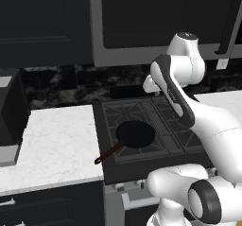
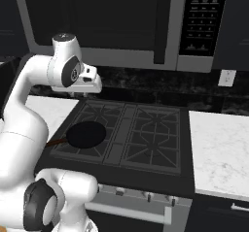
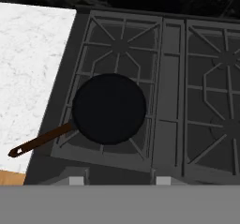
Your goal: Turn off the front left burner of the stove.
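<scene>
The stove [image 1: 142, 169] [image 2: 121, 176] is a black range with grey grates. A round black frying pan [image 1: 135, 134] [image 2: 86, 134] [image 3: 108, 108] with a brown handle [image 3: 40, 143] sits on the front left burner [image 1: 152, 149] [image 2: 104, 151] [image 3: 143, 144] and covers most of its grate. Small knobs [image 1: 120, 187] [image 2: 146, 195] [image 3: 76, 181] line the silver front panel below. My gripper [image 1: 150, 85] [image 2: 92, 83] hangs high near the front left of the cooktop, pointing down. Its fingers are wide apart, so it is open.
White marble counter lies left of the stove [image 1: 52, 140] [image 3: 28, 54] and right of it [image 2: 219, 148]. A grey microwave [image 2: 194, 22] hangs above the range. A dark appliance [image 1: 9, 116] stands on the left counter. My own arm crosses the stove's right side in the left base view.
</scene>
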Controlling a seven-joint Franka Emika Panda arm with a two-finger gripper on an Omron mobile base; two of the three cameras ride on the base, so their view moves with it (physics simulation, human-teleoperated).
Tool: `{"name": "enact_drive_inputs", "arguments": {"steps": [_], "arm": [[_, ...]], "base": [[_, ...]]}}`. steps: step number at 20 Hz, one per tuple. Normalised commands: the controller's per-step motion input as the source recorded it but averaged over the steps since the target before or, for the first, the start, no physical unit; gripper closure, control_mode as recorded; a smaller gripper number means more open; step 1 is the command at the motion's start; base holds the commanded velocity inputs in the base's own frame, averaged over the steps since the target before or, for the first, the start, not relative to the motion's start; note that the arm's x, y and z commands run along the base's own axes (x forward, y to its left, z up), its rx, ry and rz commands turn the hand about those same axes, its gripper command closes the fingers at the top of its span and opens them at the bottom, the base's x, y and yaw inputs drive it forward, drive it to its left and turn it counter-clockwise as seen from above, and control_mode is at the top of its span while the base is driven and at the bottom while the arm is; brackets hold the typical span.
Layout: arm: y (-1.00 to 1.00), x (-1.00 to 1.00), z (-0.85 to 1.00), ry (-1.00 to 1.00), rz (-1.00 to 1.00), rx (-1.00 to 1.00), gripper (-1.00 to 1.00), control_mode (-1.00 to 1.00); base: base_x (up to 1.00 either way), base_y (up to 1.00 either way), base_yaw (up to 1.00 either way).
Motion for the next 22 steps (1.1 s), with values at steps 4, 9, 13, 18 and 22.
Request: {"name": "enact_drive_inputs", "arguments": {"steps": [4,9,13,18,22], "arm": [[0.01,-0.03,-0.04,-0.05,0.00,-0.02,-1.00,-1.00],[0.21,-0.75,-0.12,-0.24,0.10,-0.14,-1.00,-1.00],[0.26,-1.00,-0.14,-0.32,0.16,-0.17,-1.00,-1.00],[0.37,-0.95,-0.11,-0.24,0.18,-0.20,-1.00,-1.00],[0.49,-0.94,-0.28,-0.13,0.22,-0.27,-1.00,-1.00]], "base": [[0.00,0.00,0.00],[0.00,0.00,0.00],[0.00,0.00,0.00],[0.00,0.00,0.00],[0.00,0.00,0.00]]}}
